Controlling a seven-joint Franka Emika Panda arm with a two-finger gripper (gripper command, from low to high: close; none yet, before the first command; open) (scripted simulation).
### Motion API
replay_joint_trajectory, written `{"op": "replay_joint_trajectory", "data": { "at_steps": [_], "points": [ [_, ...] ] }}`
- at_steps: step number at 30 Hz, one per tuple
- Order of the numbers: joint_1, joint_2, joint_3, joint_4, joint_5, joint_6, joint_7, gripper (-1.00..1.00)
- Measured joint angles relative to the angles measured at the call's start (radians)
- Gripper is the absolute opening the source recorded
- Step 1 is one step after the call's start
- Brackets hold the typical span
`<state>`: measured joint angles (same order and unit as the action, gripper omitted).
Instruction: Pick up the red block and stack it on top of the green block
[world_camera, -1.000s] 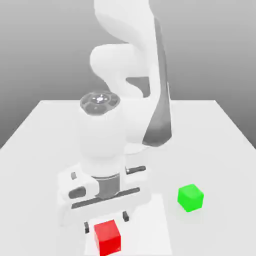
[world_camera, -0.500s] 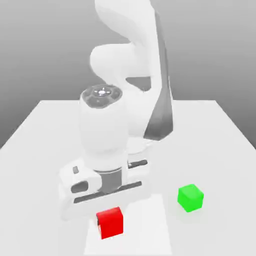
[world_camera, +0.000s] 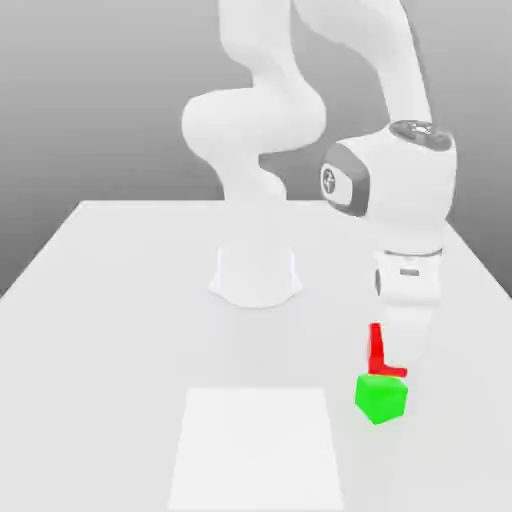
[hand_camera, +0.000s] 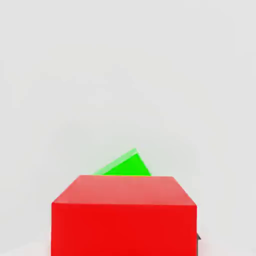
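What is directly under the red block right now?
The red block, held in the gripper, hangs just above the green block. In the hand view the green block peeks past the red one; most of it is covered, so contact cannot be judged.

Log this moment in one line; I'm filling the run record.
phase: carry | gripper: shut on red block | red block: above green block | release: not yet

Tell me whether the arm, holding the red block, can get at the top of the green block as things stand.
Probably yes. The gripper, shut on the red block, hangs just above the green block, and nothing lies between them; the red block looks slightly off-centre, though.
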<state>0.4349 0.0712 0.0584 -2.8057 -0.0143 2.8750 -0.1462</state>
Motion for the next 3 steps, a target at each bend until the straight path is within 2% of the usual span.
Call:
{"op": "replay_joint_trajectory", "data": {
  "at_steps": [3],
  "points": [
    [0.000,0.000,0.000,0.000,0.000,0.000,0.000,1.00]
  ]
}}
